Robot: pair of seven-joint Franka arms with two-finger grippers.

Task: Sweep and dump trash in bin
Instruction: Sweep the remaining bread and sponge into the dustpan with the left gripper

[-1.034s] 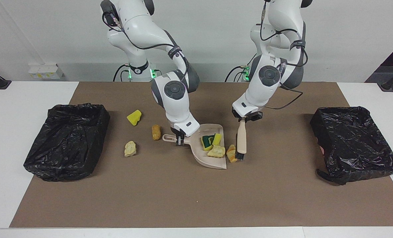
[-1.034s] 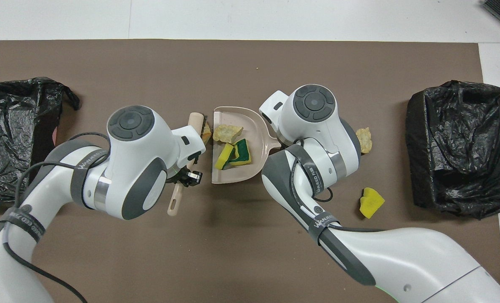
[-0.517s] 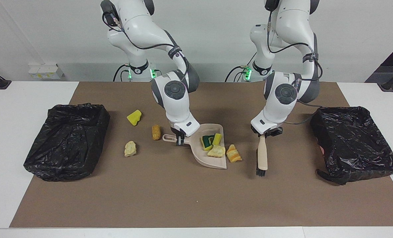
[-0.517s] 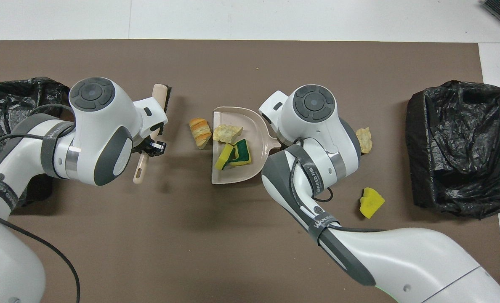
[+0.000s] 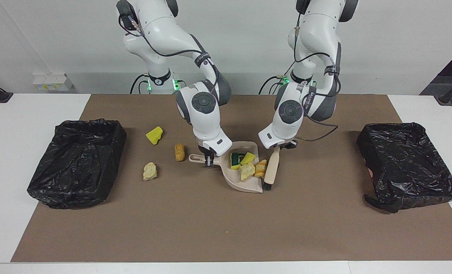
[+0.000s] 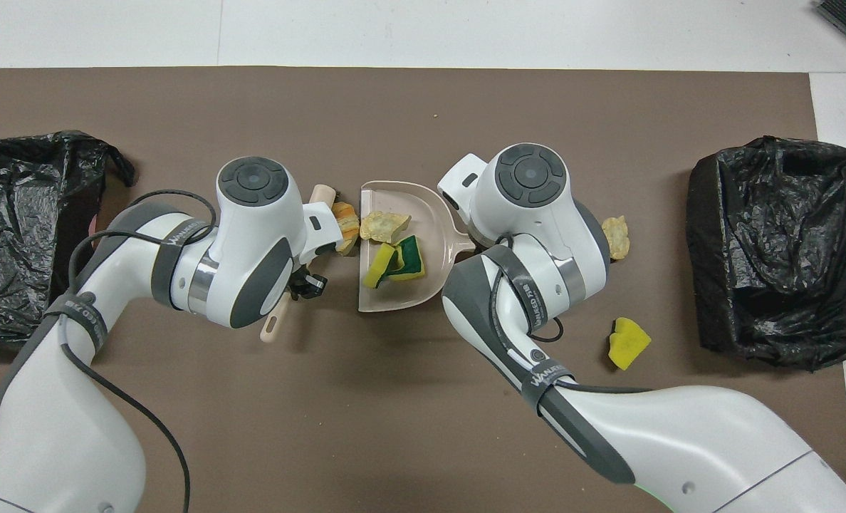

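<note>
Left pincer (image 5: pixel 279 146) tilted, gripping brush (image 5: pixel 271 170) | right pincer (image 5: pixel 208 159) gripping dustpan (image 5: pixel 245 183)

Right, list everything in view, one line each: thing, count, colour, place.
dustpan: one, beige, mid-mat, handle in the right claw.
brush: one, beige handle, black bristles, at the dustpan's mouth.
sponge pieces: two, yellow and green, in the dustpan.
crumbly lump: one, pale, in the dustpan.
bread nugget: one, golden, between brush and dustpan.
loose scraps: yellow sponge, brown nugget, pale lump, toward the right arm's end.
lined bins: two, black, one at the right arm's end, one at the left arm's.
mat: one, brown.
right claw: shut on the dustpan handle.
left claw: shut on the brush.
</note>
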